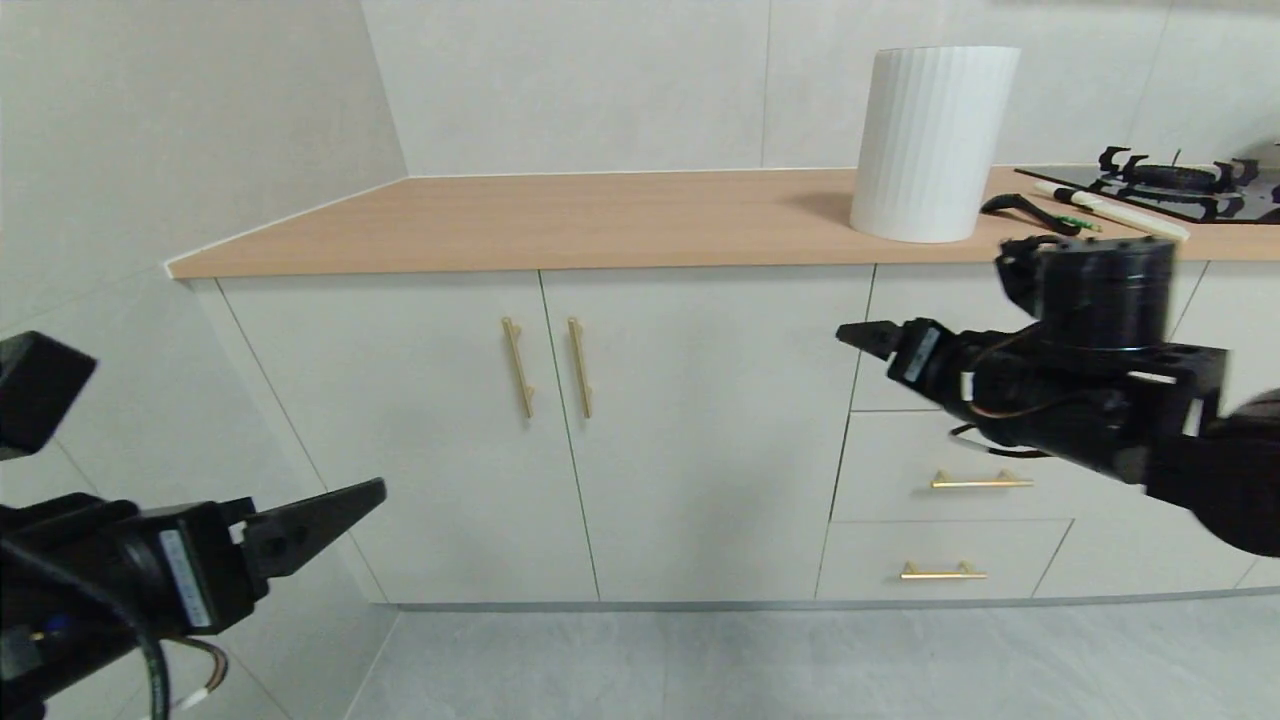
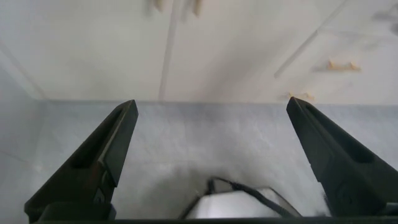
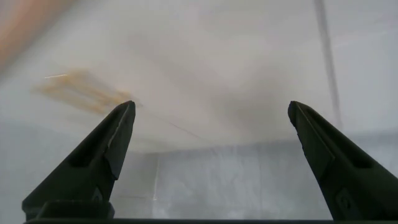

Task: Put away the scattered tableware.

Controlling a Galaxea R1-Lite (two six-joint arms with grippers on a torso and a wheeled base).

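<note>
A black-handled utensil and a white stick-like utensil with green marks lie on the wooden countertop at the right, beside a tall white ribbed holder. My right gripper hangs open below the counter's edge, in front of the drawers and to the left of the utensils. Its fingers stand wide apart with nothing between them. My left gripper is low at the left, near the floor and the cabinet's corner. It is open too, and its fingers hold nothing.
A black hob sits at the counter's far right. Below the counter are two cabinet doors with gold handles and drawers with gold handles. A tiled wall closes the left side. Grey floor lies open in front.
</note>
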